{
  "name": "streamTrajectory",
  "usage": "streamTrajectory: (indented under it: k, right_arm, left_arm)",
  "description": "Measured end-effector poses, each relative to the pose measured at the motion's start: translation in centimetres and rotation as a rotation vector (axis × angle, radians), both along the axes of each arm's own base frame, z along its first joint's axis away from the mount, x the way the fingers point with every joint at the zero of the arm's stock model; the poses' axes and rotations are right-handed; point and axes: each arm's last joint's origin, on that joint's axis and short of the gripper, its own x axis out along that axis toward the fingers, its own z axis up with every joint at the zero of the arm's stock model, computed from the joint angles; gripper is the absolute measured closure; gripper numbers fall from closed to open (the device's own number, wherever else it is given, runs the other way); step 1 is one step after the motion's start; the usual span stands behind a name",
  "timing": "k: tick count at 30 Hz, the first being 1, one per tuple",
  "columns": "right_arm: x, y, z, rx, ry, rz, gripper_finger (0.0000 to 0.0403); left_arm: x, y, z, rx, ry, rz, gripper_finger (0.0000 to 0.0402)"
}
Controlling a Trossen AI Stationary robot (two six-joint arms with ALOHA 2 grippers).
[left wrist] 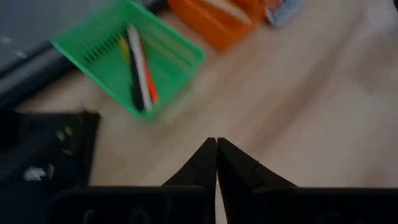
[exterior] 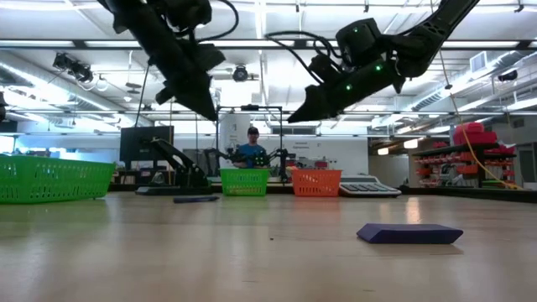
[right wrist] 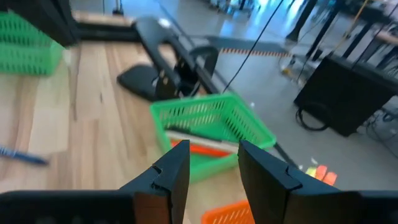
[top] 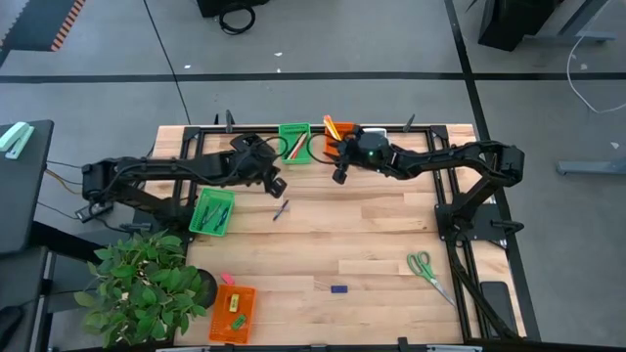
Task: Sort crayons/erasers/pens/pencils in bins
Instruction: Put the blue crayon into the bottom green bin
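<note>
Lying loose mid-table, a dark pen (top: 281, 209), well apart from the blue eraser (top: 338, 289) nearer the front edge. Hovering just beside and above that pen, the left gripper (top: 275, 186), fingers pressed together, pinching nothing. Hanging by the far bins, the right gripper (top: 339, 177), fingers spread, empty. Judging this as the gap between picks: likely needing spreading the left fingers, lowering astride the barrel, pinching, then carrying to the left-side green bin (top: 207, 233).
</note>
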Motion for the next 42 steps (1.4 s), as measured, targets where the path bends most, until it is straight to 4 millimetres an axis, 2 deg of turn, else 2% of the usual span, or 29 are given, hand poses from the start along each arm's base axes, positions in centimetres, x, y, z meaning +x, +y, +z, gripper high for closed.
streamTrajectory:
  k: [5, 9, 13, 20, 28, 34, 38, 42]
  right_arm:
    - [0.1, -0.2, 0.5, -0.016, -0.046, -0.006, 0.026]
    - [0.0, -0.1, 0.3, -0.001, -0.028, 0.022, 0.026]
    - [-0.1, 0.1, -0.3, 0.03, 0.025, 0.05, 0.026]
    - [-0.4, 0.3, -1.3, 0.104, 0.109, 0.07, 0.026]
    - [-0.6, 1.0, -2.0, 0.252, 0.145, 0.218, 0.026]
    - [-1.0, 1.5, -2.7, 0.332, 0.216, 0.285, 0.026]
    - [-1.2, 1.7, -3.1, 0.377, 0.249, 0.278, 0.026]
    - [-1.5, 2.5, -3.9, 0.399, 0.279, 0.29, 0.026]
  left_arm:
    - [1.9, -0.8, -0.3, 0.063, -0.097, 0.035, 0.0359]
    - [3.9, -1.8, -1.6, 0.072, -0.137, -0.005, 0.0338]
    - [4.8, -2.4, -3.7, 0.048, -0.074, -0.016, 0.0317]
    - [5.2, -3.1, -6.4, -0.098, -0.026, 0.072, 0.0293]
    - [5.4, -4.7, -6.6, -0.075, -0.044, 0.109, 0.0291]
    - [4.6, -5.6, -7.2, -0.184, -0.007, 0.21, 0.03]
    - [4.2, -5.6, -7.6, -0.309, 0.034, 0.209, 0.0305]
    - [4.2, -5.7, -7.6, -0.333, 0.03, 0.21, 0.031]
